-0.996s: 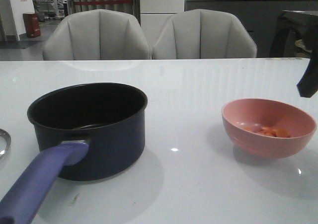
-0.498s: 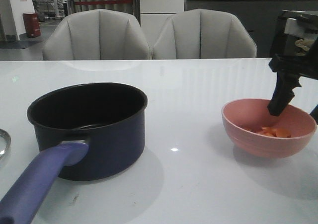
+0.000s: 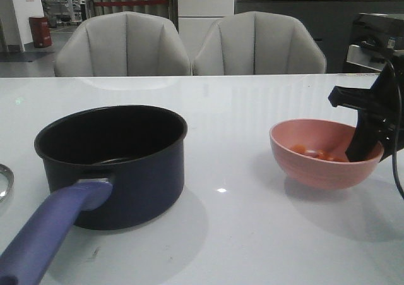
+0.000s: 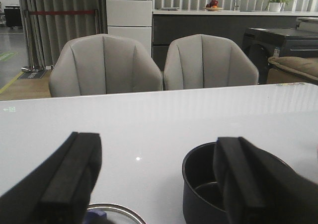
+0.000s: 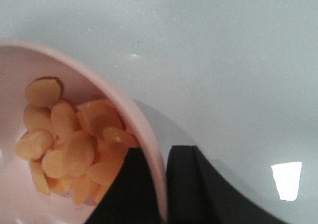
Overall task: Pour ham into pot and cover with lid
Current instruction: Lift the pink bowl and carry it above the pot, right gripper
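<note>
Front cam + 2 wrist cams

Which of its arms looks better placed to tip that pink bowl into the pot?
The right: its gripper already pinches the bowl's rim. The left gripper hangs open beside the pot.

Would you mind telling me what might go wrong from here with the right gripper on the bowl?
The right gripper pinches only the thin rim of the pink bowl, one finger inside, one outside, so the bowl might slip or swing when lifted. It already sits tilted, with the ham slices heaped to one side; they could spill onto the table short of the pot.
</note>
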